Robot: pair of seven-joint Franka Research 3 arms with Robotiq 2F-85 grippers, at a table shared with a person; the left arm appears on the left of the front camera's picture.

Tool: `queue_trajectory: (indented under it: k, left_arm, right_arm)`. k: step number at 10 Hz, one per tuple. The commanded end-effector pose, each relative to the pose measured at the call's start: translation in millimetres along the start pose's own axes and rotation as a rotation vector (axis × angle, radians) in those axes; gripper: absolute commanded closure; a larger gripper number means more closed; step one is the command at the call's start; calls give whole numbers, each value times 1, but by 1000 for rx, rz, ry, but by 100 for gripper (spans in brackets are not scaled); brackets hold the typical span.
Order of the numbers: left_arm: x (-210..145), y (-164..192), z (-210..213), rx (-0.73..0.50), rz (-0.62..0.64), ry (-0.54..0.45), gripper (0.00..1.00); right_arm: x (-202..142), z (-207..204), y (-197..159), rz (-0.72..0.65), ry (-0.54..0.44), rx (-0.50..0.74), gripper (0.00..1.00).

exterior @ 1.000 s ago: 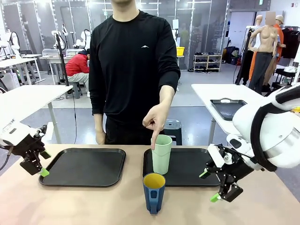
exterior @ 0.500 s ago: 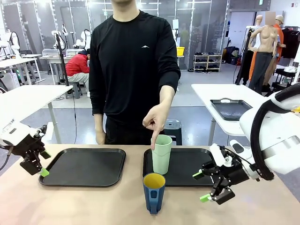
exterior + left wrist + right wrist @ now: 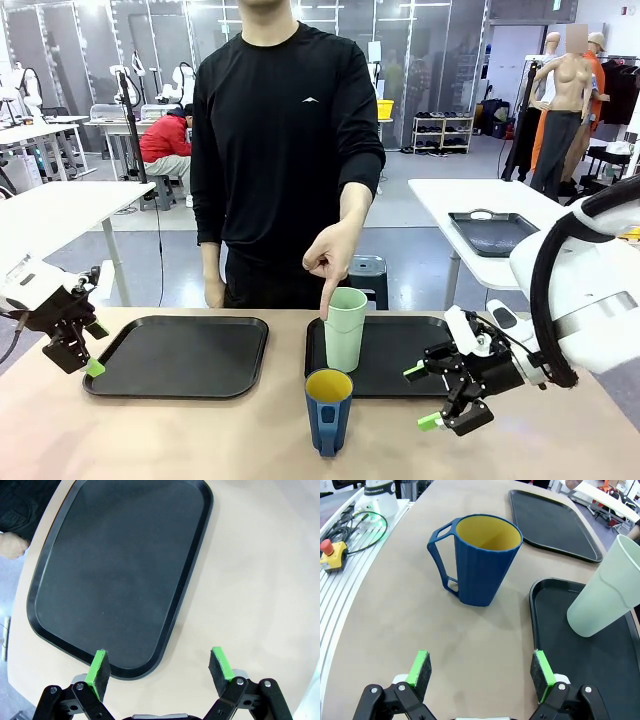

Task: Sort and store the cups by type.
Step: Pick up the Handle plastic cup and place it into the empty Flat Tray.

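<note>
Now my right tool [image 3: 421, 397] hangs with jaws wide apart near the blue mug [image 3: 328, 410], upright on the bench [image 3: 200, 440] — the mint tumbler [image 3: 345, 335] stands on the right tray [image 3: 400, 345]. My left tool [image 3: 82, 352], jaws apart too, hovers by the left tray [image 3: 180, 355].

You'll see the pale mint-green tumbler [image 3: 345, 330] upright at frame centre, on the left end of the right-hand black tray [image 3: 400, 352]. Just below it, the dark blue mug [image 3: 328, 412], yellow inside, stands upright on the bare worktop [image 3: 200, 440].

The tumbler [image 3: 345, 328] stands on the right tray [image 3: 400, 350], the mug [image 3: 328, 410] on the table [image 3: 180, 440] before it.
</note>
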State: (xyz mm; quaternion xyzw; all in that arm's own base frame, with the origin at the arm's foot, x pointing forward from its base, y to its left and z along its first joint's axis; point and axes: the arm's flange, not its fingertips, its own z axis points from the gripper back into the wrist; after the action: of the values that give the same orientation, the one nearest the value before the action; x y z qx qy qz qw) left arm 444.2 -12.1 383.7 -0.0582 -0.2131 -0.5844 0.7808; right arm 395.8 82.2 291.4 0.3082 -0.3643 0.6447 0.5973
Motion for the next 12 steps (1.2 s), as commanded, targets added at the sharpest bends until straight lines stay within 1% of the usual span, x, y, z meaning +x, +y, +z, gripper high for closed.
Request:
queue_trajectory:
  k: [1,3,4,7,9,11,12]
  left_arm:
    - [-1,1,-3,15,7,-8,0]
    - [-1,1,-3,15,7,-8,0]
    - [-1,1,-3,15,7,-8,0]
    - [-1,1,-3,15,7,-8,0]
    - [-1,1,-3,15,7,-8,0]
    - [-1,1,-3,15,7,-8,0]
    - [-1,1,-3,15,7,-8,0]
  right_arm:
    - [-1,1,0,-4,8,-5,0]
    - [-1,1,0,-2,1,-2,0]
    - [-4,-8,-2,7,-40,32,0]
    - [-12,-38,-4,31,-165,25,0]
    - [-14,-52,-7,22,-186,18,0]
    - [-10,-72,-12,32,-197,40,0]
    - [-7,-82,-14,32,-219,42,0]
